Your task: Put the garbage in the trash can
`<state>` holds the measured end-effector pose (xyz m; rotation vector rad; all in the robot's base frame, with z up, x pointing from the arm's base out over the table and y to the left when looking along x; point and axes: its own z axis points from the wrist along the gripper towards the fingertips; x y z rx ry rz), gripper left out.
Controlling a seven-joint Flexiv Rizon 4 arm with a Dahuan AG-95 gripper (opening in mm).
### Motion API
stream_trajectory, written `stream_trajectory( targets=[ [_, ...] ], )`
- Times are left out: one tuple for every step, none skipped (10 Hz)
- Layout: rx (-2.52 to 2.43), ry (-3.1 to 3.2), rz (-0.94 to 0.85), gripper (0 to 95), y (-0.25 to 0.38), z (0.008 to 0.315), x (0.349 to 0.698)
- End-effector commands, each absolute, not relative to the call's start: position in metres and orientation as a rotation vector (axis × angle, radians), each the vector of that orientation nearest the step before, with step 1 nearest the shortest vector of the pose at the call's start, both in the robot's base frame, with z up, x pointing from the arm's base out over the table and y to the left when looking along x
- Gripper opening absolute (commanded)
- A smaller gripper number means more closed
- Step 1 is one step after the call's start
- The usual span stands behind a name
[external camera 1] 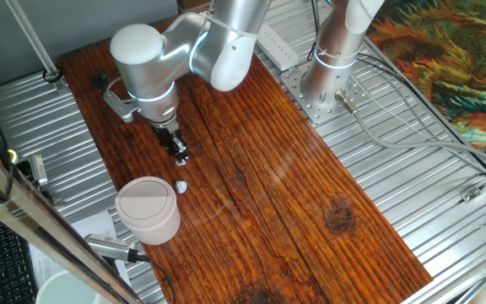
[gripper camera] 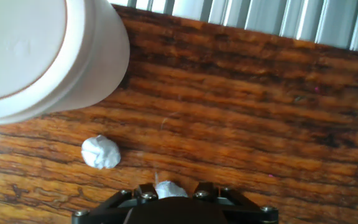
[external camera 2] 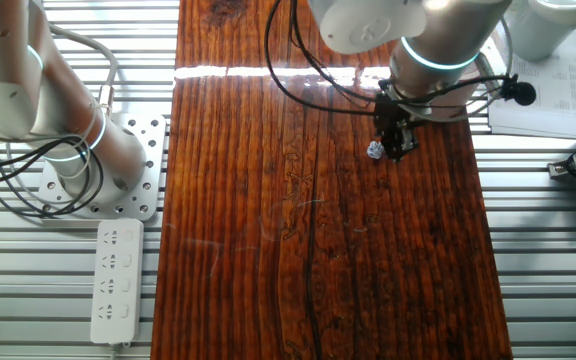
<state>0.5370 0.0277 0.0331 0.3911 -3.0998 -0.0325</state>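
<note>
The pale pinkish trash can (external camera 1: 148,209) stands on the wooden table (external camera 1: 294,194) near its front left edge, lid closed. It fills the top left of the hand view (gripper camera: 42,56). One white garbage wad (external camera 1: 180,186) lies on the wood just beside the can, also in the hand view (gripper camera: 100,152). My gripper (external camera 1: 179,153) hangs above and a little behind that wad. In the hand view my gripper (gripper camera: 171,190) is partly open, the second wad (gripper camera: 168,188) showing between the dark fingers. In the other fixed view a white wad (external camera 2: 375,150) shows at my gripper (external camera 2: 393,145); the can is hidden by the arm.
A plain white round container (external camera 2: 558,25) and papers sit off the table's far corner. The second arm's base (external camera 1: 327,84) and a power strip (external camera 2: 116,280) stand on the metal grating beside the table. A metal tool (external camera 1: 112,247) lies by the can.
</note>
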Motion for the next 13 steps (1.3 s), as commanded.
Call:
stream_trajectory(
  targets=[
    [0.395,-3.107,-0.025,38.0,0.029,0.030,0.537],
    [0.392,-3.108,-0.024,38.0,0.030,0.028,0.537],
    [0.392,-3.108,-0.025,38.0,0.031,0.026,0.537],
    [0.393,-3.107,-0.024,38.0,0.032,0.024,0.537],
    [0.394,-3.108,-0.024,38.0,0.032,0.022,0.537],
    [0.391,-3.108,-0.023,38.0,0.032,0.021,0.536],
    [0.391,-3.107,-0.022,38.0,0.032,0.021,0.536],
    [0.387,-3.107,-0.017,38.0,0.032,0.020,0.536],
    [0.386,-3.107,-0.018,19.0,0.032,0.020,0.535],
    [0.386,-3.107,-0.018,19.0,0.032,0.019,0.535],
    [0.388,-3.107,-0.019,19.0,0.032,0.017,0.534],
    [0.385,-3.108,-0.022,19.0,0.031,0.017,0.533],
    [0.383,-3.108,-0.025,19.0,0.031,0.017,0.533]
  ],
)
